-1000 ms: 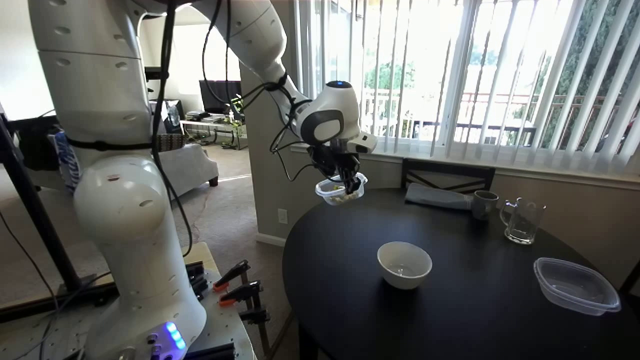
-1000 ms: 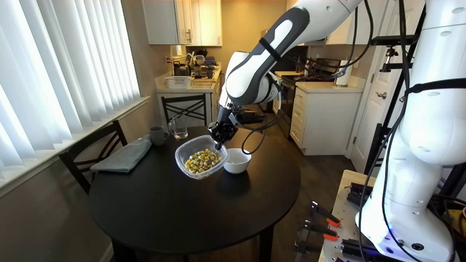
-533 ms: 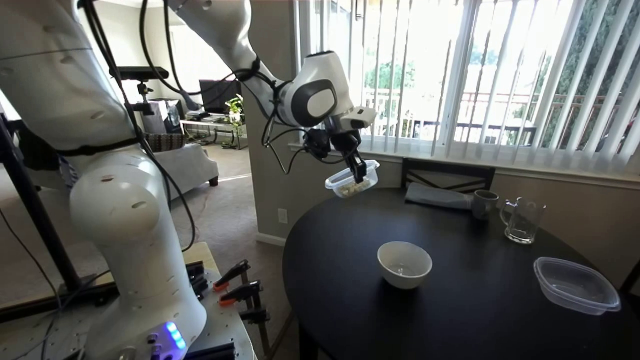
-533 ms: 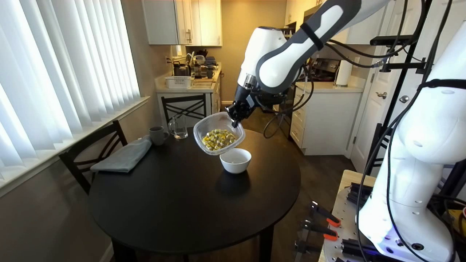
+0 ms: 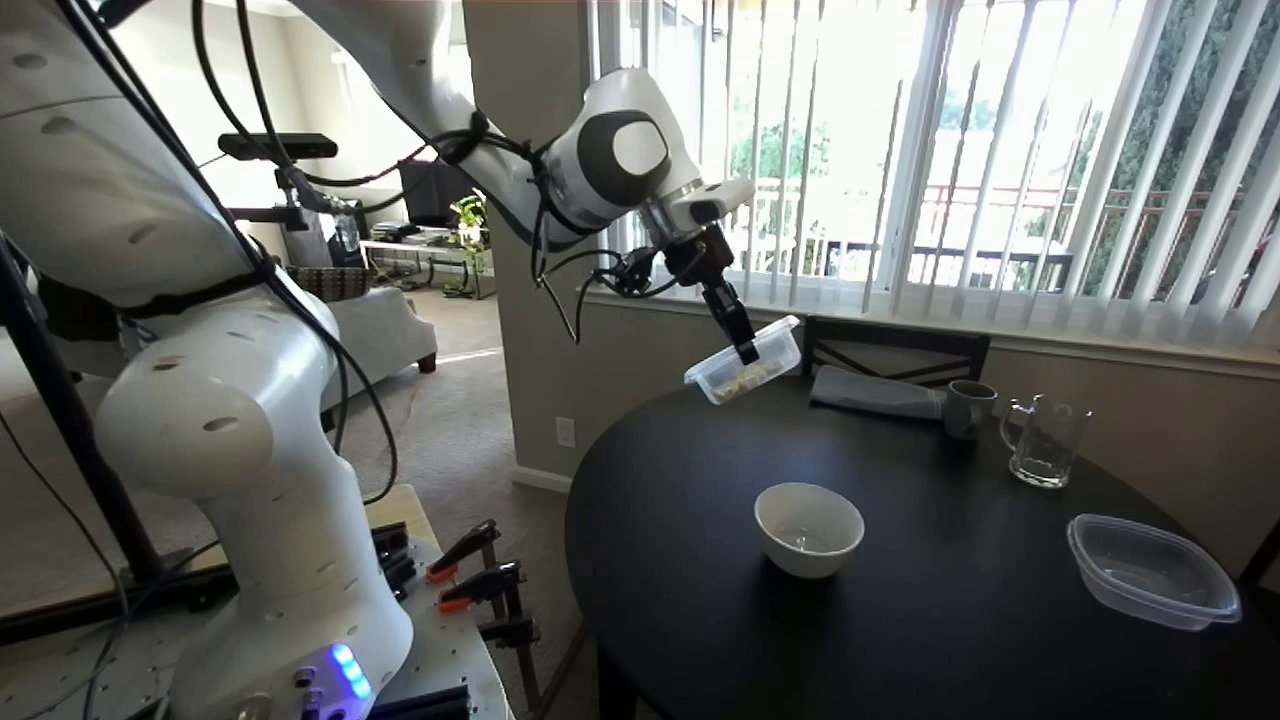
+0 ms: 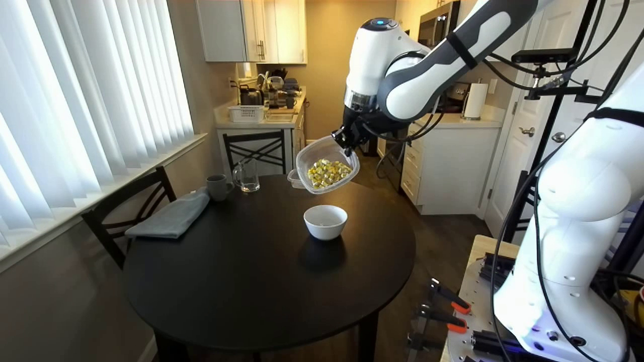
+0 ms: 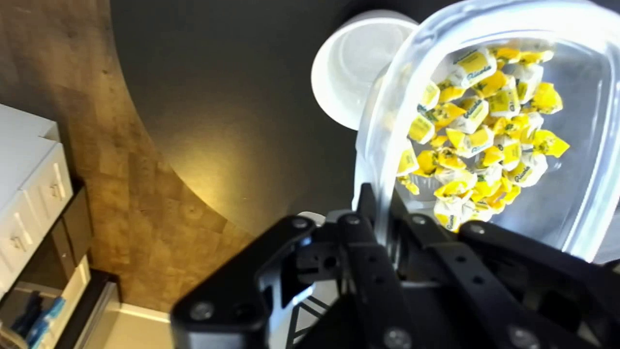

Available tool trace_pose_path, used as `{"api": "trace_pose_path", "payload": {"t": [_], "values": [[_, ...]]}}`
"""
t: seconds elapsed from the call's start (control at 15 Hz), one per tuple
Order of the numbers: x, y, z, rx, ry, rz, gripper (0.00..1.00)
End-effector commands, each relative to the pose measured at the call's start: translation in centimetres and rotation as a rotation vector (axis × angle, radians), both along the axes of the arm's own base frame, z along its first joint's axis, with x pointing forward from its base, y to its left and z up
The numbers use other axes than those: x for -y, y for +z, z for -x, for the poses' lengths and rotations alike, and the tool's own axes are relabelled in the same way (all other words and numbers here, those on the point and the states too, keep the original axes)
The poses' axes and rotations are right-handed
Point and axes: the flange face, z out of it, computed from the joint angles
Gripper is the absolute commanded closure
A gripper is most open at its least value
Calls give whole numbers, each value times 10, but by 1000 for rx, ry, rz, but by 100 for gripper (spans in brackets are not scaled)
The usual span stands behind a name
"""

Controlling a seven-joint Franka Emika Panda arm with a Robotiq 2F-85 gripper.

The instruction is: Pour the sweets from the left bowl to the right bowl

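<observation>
Dark and round, the table (image 6: pixel 216 286) bears the upright white bowl (image 6: pixel 325 232) and, in an exterior view, a wide clear tub (image 5: pixel 1150 575), while the clear plastic bowl (image 6: pixel 308 158) hangs tilted in the air, apart from both. Yellow-and-white wrapped sweets (image 7: pixel 484 131) lie heaped inside it, just beside the tips of the pincer (image 7: pixel 382 206) in the wrist view. Its two fingers are clamped on that bowl's rim, one each side of the wall.
</observation>
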Motion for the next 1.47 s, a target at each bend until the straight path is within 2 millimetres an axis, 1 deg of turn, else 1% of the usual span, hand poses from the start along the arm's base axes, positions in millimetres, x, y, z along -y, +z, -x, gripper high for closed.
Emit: {"api": "trace_pose_path", "payload": {"t": [0.0, 0.27, 0.6, 1.0, 1.4], "values": [[4, -2, -10, -20, -103, 87, 96], [9, -12, -21, -58, -188, 178, 96], [16, -36, -38, -118, -264, 286, 96], [34, -68, -65, -173, -337, 368, 96], [53, -92, -91, -180, -379, 425, 96]]}}
